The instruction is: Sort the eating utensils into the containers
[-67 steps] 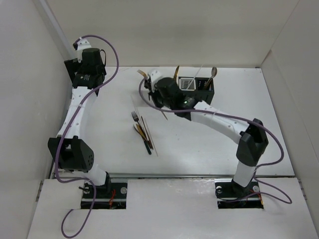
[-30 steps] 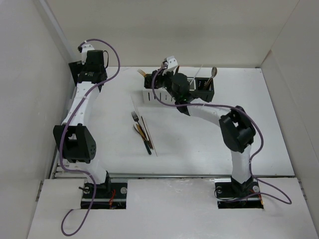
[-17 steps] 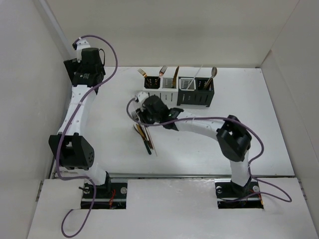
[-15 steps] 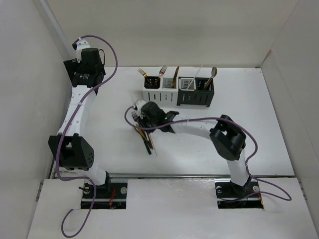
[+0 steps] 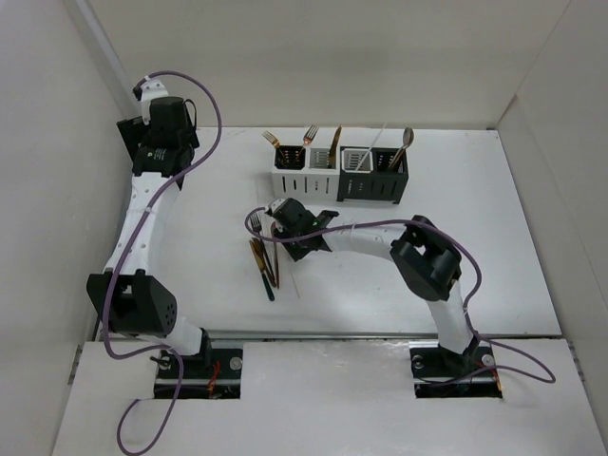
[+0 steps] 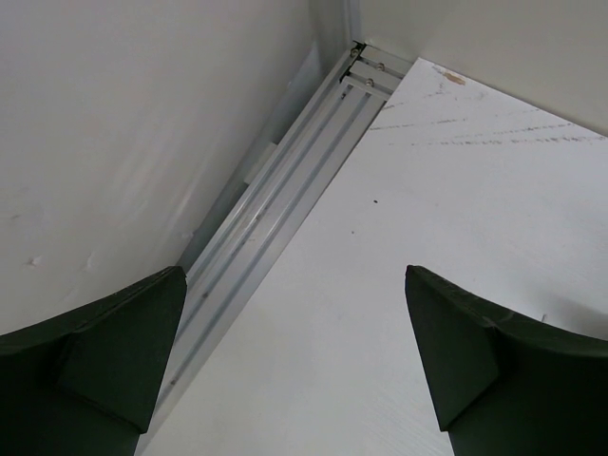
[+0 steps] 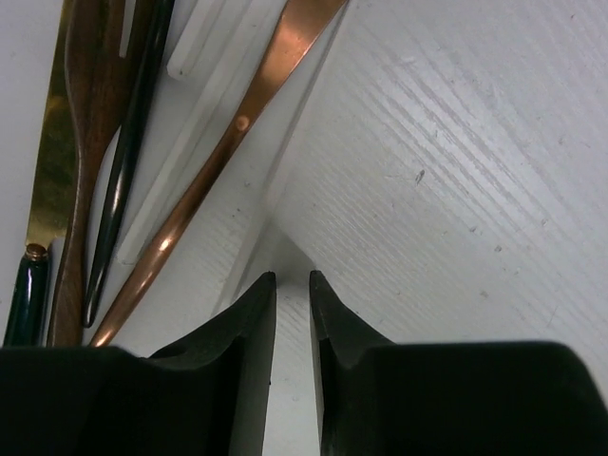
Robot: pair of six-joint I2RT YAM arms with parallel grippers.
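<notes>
- Top view, arms: the left arm [image 5: 142,214] rises along the left wall, its wrist near the far left corner and well apart from all cutlery. The right arm [image 5: 427,266] folds at the elbow and stretches leftward low over the counter [image 5: 475,209]. The right gripper [image 5: 278,228] is down at the far end of the loose pile.
- Top view, task items: the loose eating utensils [image 5: 265,261] lie in a tight bundle near mid-counter, running roughly front to back. A fork [image 5: 255,224] is at the far end and a dark handle [image 5: 269,288] at the near end, with brown and gold pieces between.
- Top view, task items: the containers [image 5: 338,175] are four joined boxes in a row, two white on the left and two black on the right, standing toward the back. A copper fork [image 5: 310,134], a white stick [image 5: 379,142] and a spoon [image 5: 407,140] stand up out of them, among others.
- Top view, room: white counter, plain pale walls on three sides, purple cables [image 5: 204,104] trailing along both arms.
- Left wrist view: the left gripper [image 6: 293,285] has its jaws wide apart with nothing between them. Below it are bare counter, a metal rail [image 6: 275,199] along the counter's edge, and the wall [image 6: 123,114].
- Right wrist view: the right gripper [image 7: 292,280] has its jaws nearly together, with a thin gap showing. A pale strip runs toward that gap, but I cannot tell whether it is clamped.
- Right wrist view, just beyond the jaws: a copper handle [image 7: 214,171], a black handle [image 7: 128,161], a wood-and-gold piece [image 7: 71,142] and white sticks [image 7: 204,43] lie side by side on grained white counter.
</notes>
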